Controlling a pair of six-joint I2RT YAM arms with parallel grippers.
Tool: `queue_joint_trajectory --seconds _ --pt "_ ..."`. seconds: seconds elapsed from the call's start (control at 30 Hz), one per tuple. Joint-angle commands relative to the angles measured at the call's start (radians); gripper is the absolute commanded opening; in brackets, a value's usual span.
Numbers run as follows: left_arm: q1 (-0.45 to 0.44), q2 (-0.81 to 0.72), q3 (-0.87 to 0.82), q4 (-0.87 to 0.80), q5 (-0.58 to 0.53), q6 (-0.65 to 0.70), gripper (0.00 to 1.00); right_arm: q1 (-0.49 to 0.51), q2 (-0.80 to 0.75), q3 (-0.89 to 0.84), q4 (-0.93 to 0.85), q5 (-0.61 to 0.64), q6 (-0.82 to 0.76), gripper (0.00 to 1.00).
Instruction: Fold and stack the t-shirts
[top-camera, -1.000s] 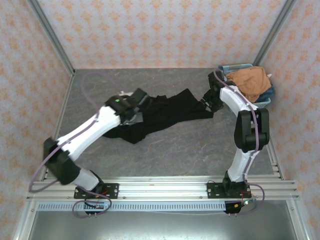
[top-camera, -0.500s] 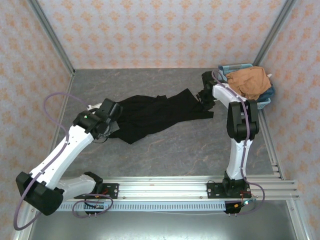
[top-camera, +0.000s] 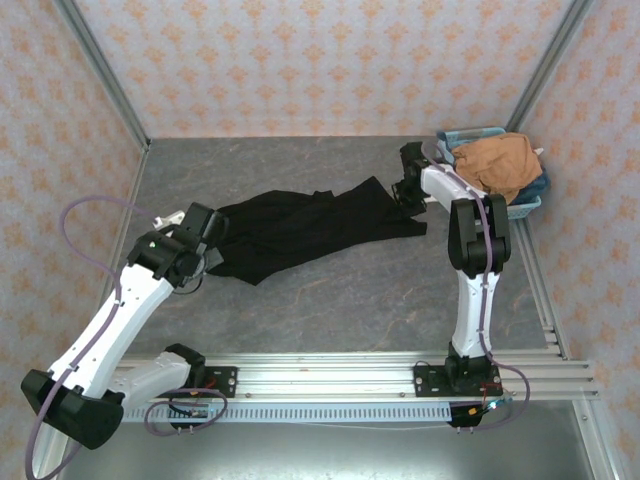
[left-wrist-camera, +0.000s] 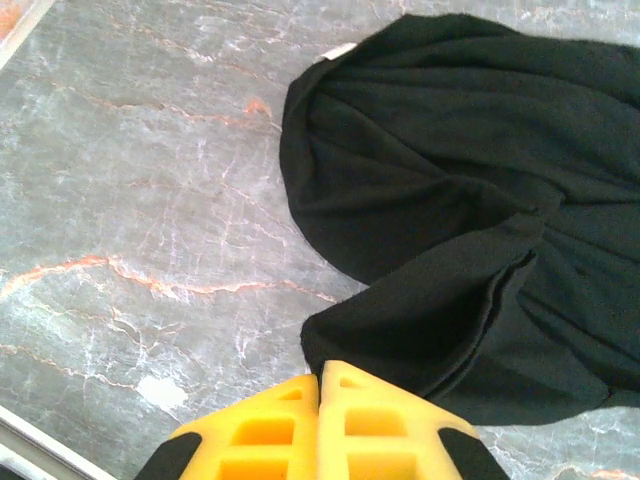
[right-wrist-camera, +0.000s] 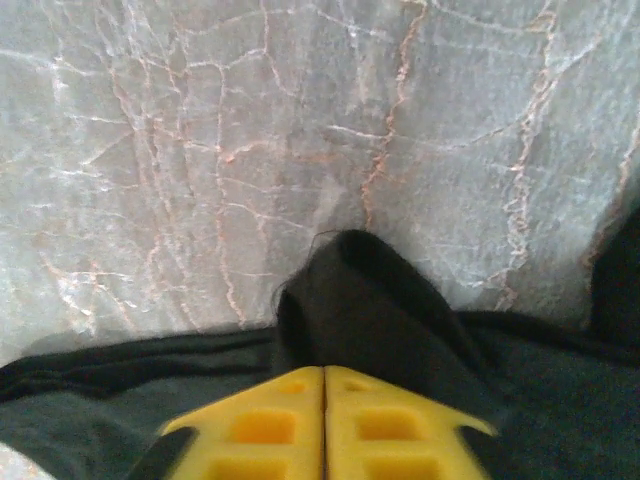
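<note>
The grey marbled table (top-camera: 330, 290) sat inside panels of orange-patterned wallpaper (top-camera: 320, 60), and from my seat the job looked barely begun: I saw nothing folded and nothing stacked. The black t-shirt (top-camera: 300, 225) lay across the middle of the table as a long rumpled band, bunched rather than spread flat, running between the two arms. I could make out no print or lettering on it, only plain dark cloth in deep creases and overlapping lobes, so I judged the front was turned under or hidden in the folds. It needed flattening before any fold could be made. The orange-tan t-shirt (top-camera: 500, 162) was heaped in the light-blue basket (top-camera: 472, 134) at the far right corner, crumpled and untouched. The left gripper (top-camera: 207, 228) was at the band's left end, its yellow fingers (left-wrist-camera: 270, 420) pressed together with the cloth's edge drawn up into their tips, which I read as a pinch on the shirt. The right gripper (top-camera: 405, 190) was at the opposite end, jaws closed on a raised hump of black fabric. A small white tag (left-wrist-camera: 338, 51) showed at the shirt's far edge.
</note>
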Motion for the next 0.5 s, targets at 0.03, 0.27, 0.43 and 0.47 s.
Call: queue_joint_trajectory --seconds 0.03,0.27,0.43,0.47 --pt "0.065 0.040 0.083 0.005 -0.042 0.025 0.00 0.007 -0.025 0.059 -0.052 0.090 -0.067 0.00" --pt "0.245 0.254 0.281 0.131 0.105 0.078 0.00 0.006 -0.028 0.257 -0.077 0.119 -0.202 0.00" --pt "0.313 0.419 0.512 0.140 0.145 0.090 0.00 0.007 0.053 0.448 -0.216 0.082 -0.222 0.00" --pt "0.321 0.436 0.549 0.131 0.132 0.090 0.00 0.008 0.048 0.432 -0.215 0.071 -0.209 0.00"
